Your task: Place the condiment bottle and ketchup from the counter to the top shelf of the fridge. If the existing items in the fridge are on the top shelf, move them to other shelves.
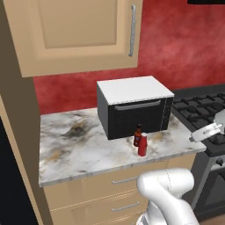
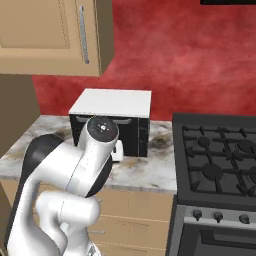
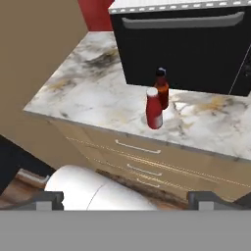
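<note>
On counter (image 3: 93,93): ketchup (image 3: 154,109) just in front of condiment bottle (image 3: 161,89), upright.

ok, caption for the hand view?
Ketchup and condiment bottle upright on counter before the black oven.

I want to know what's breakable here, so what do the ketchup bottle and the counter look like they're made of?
Ketchup bottle: probably plastic, going by its plain, smooth, opaque red body and white cap. Counter: looks like polished stone, white-grey marbling with brownish veins.

A black microwave (image 1: 134,107) sits left of the gas stove (image 2: 220,160).
</note>
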